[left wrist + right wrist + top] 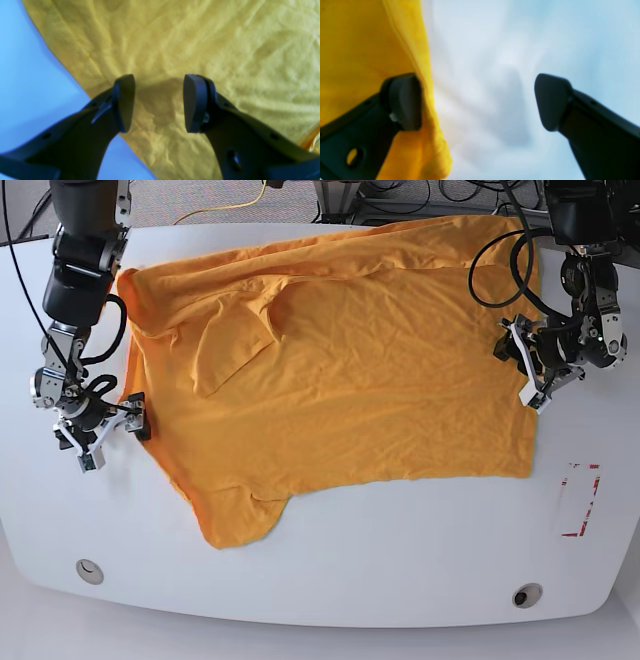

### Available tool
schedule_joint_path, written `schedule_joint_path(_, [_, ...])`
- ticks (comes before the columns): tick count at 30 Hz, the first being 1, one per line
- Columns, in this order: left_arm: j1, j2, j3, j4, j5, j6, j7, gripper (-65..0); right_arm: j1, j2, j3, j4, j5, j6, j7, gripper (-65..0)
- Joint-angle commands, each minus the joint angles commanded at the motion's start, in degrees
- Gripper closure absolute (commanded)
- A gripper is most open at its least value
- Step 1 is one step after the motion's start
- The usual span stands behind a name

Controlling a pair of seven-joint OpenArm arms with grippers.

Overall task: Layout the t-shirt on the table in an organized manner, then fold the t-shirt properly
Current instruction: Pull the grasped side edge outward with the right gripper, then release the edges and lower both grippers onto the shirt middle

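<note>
The orange-yellow t-shirt lies spread and wrinkled on the white table, one sleeve folded over onto its body. My left gripper is at the shirt's right edge. In the left wrist view it is open, both fingers over the wrinkled t-shirt close to its hem, with the table to the left. At the shirt's left edge sits my right gripper. In the right wrist view it is open wide, one finger against the t-shirt's edge, the other over the bare table.
A red-marked rectangle is on the table right of the shirt's lower corner. Two round grommet holes sit near the front edge. Cables run behind the table's far edge.
</note>
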Motion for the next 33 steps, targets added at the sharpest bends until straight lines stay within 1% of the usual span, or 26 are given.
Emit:
schedule_joint_path(4, [0.0,0.0,0.0,0.0,0.0,0.0,0.0,-29.6,0.9,1.1,0.0,0.4,0.0,0.00,0.1,-65.0])
schedule_joint_path(7, [0.0,0.0,0.0,0.0,0.0,0.0,0.0,-29.6,1.2,1.1,0.0,0.9,0.0,0.00,-0.1,-65.0])
schedule_joint_path(11, [0.0,0.0,0.0,0.4,-0.2,0.0,0.0,-29.6,0.8,1.1,0.1,4.5,0.0,0.09,-0.6,-65.0])
schedule_joint_path(16, [-0.5,0.0,-0.1,0.4,-0.2,0.0,0.0,-29.6,-2.9,0.7,0.1,16.4,0.0,0.09,-6.8,-65.0])
schedule_joint_path(19, [-1.8,0.0,-0.1,0.4,0.1,0.0,0.0,-29.6,-5.3,-0.8,0.1,23.2,-0.4,0.09,-9.6,-65.0])
schedule_joint_path(25, [-4.0,0.0,0.0,0.4,-0.1,0.0,0.0,-29.6,-7.6,-1.4,0.1,30.0,0.1,0.53,-14.9,-65.0])
schedule_joint_path(33, [-9.1,0.0,-0.4,0.8,-0.4,0.0,0.0,-29.6,-14.1,-7.6,0.1,43.9,0.1,0.62,-22.6,-65.0])
